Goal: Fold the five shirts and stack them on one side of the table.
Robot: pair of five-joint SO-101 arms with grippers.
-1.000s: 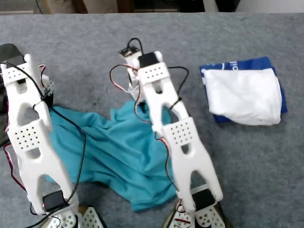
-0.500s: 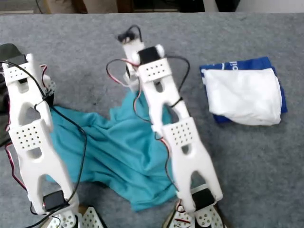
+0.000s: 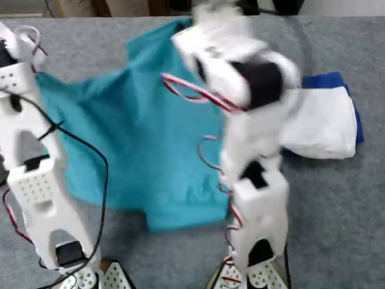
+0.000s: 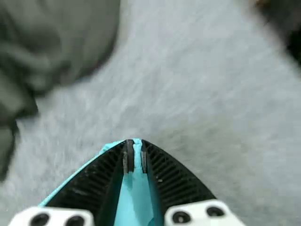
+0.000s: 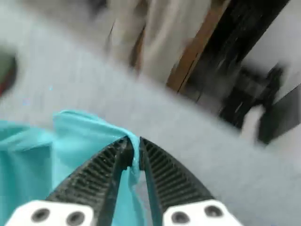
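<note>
Item 1: left arm and right arm, bases at the near edge of the grey tabletop.

Item 2: teal shirt, one piece, unfolded. It is spread wide between the two arms, upper edge raised toward the far side, lower hem hanging nearest the bases. Whether the hem touches the tabletop cannot be told.

Item 3: left end effector, jaws closed on an edge of the teal shirt, with cloth pinched between the tips.

Item 4: right end effector, jaws likewise clamped on teal cloth, held high over the tabletop.

Item 5: white shirt, folded, lying on a folded blue shirt, right side of the tabletop, beside the right arm.

Item 6: dark grey garment, crumpled, on the tabletop beyond the left end effector.
</note>
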